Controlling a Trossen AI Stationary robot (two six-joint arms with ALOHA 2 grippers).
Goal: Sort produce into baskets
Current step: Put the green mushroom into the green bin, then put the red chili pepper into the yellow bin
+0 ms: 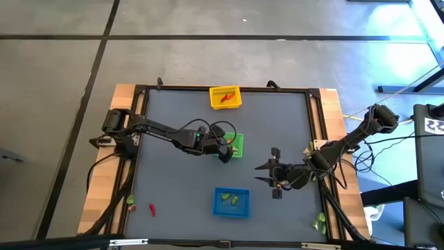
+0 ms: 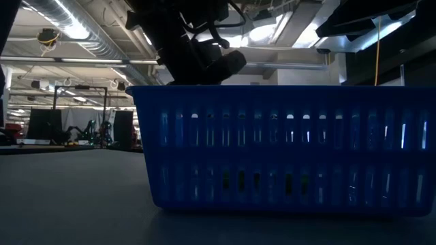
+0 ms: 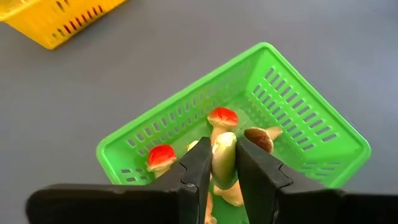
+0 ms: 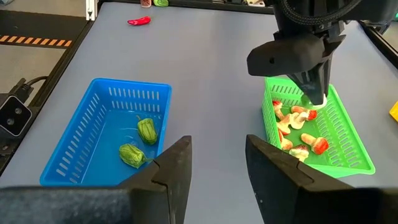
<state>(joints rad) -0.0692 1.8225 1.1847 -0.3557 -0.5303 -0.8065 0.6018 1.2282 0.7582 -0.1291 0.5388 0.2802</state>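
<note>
Near edge of the table [image 1: 180, 215]: a red pepper-like piece [image 1: 152, 209] and a light green piece [image 1: 130, 202] lie loose at the left corner, more light green pieces [image 1: 320, 222] at the right corner. None of these sorted yet.

Just in from there, the blue basket [image 1: 231, 203] sits near the front middle with two green peppers [image 4: 138, 142] inside. In the low view it fills the picture, contents barely readable through the mesh.

Right hand [image 1: 266, 175] hovers over bare table, right of the blue basket, fingers moderately apart, nothing between them. Waiting, by the look of it.

Middle of the table: the green basket [image 1: 235, 144] holds several toy mushrooms [image 4: 298, 127], red caps and pale stems, one brown cap. Left hand [image 3: 224, 163] is right over this basket, fingers narrow and pinching a pale mushroom piece [image 3: 224, 158] upright between them. Piece is above the basket floor, not released as far as I can tell. Likely step: dropping it in.

Far edge: the yellow basket [image 1: 225, 97] has a few red/orange pieces [image 1: 225, 98] in it.

Progress judgement: well along. All three baskets have contents, grouped by kind. Left: release the held mushroom, then clear the few loose pieces at both near corners. Which basket the loose green ones go to looks like blue; the red one probably yellow.
</note>
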